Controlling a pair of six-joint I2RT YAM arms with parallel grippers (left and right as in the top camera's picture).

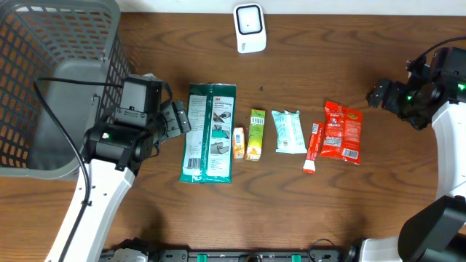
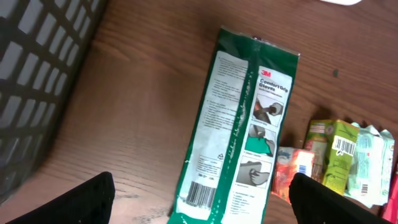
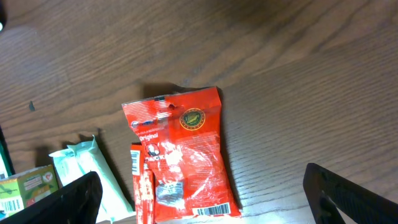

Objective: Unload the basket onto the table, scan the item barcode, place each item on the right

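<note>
Hovering above the green packet (image 2: 239, 124), laid barcode-up at frame centre for scanning, the left gripper (image 2: 202, 199) gaped empty; the right gripper (image 3: 205, 193) likewise.

Grey mesh basket (image 1: 29, 51) — far left

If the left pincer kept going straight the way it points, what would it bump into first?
Most likely the green glove pack, lying flat straight ahead, though depth is unclear.

The green glove pack (image 1: 209, 132) lies flat, barcode side up.
</note>
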